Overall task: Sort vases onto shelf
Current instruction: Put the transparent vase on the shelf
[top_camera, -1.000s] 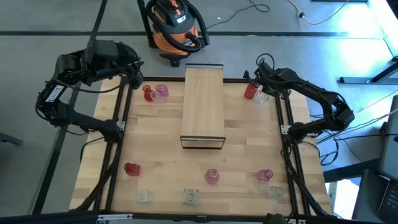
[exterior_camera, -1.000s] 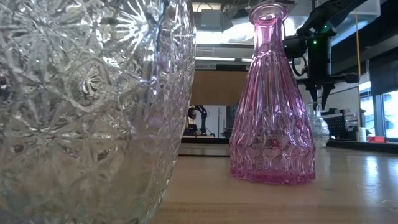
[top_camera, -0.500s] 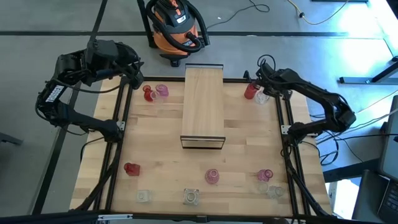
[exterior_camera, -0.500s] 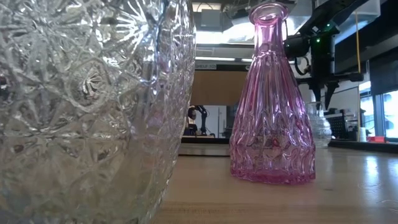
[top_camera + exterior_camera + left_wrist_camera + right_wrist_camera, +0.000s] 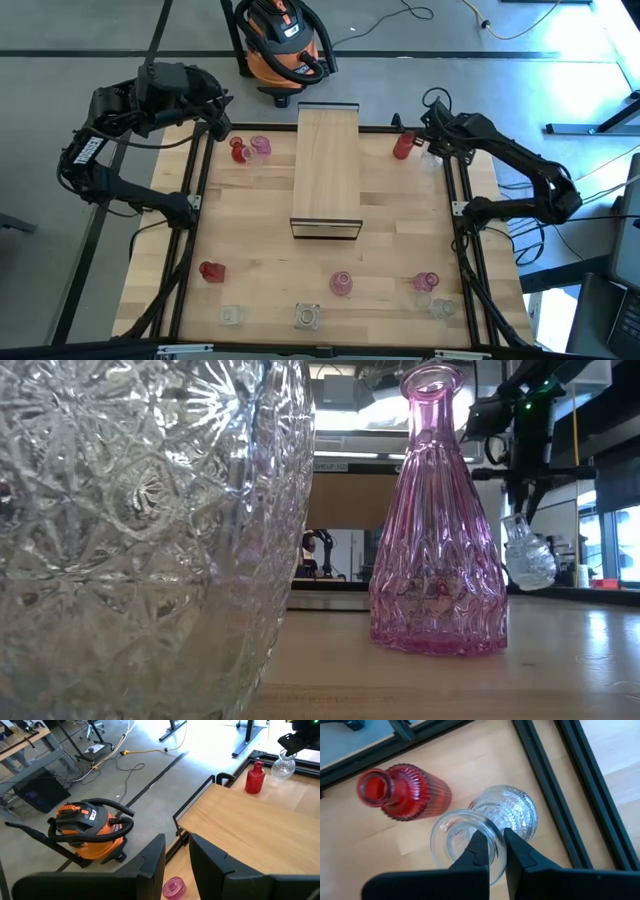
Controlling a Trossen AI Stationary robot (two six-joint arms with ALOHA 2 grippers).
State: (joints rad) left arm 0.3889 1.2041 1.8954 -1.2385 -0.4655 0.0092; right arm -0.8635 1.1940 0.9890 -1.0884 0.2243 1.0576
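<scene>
Nothing stands on the shelf (image 5: pixel 328 165) yet, so the sorting has barely begun. Going left to right across the tabletop (image 5: pixel 390 250): the left tool (image 5: pixel 222 124) hangs at the far-left corner, fingers a little apart and holding nothing. Just beside it stand a red vase (image 5: pixel 238 151) and a pink vase (image 5: pixel 261 147). Nearer the front edge on that side is a second red vase (image 5: pixel 211 271), with a clear vase (image 5: pixel 231 316) in front of it. The bare plank runs down the middle; in front of it sit a large cut-glass vase (image 5: pixel 307 317) and a tall pink vase (image 5: pixel 342 284). Further right, a small pink vase (image 5: pixel 426 282) has clear glass close beside it. At the far-right corner a red bottle vase (image 5: pixel 403 146) stands on the wood. Next to it the right tool (image 5: pixel 492 851) is closed on the rim of a clear round vase (image 5: pixel 506 815), one finger inside the neck. In the low view that vase hangs tilted, clear of the surface. My reading: the first pick is under way, and every other vase is left to move.
</scene>
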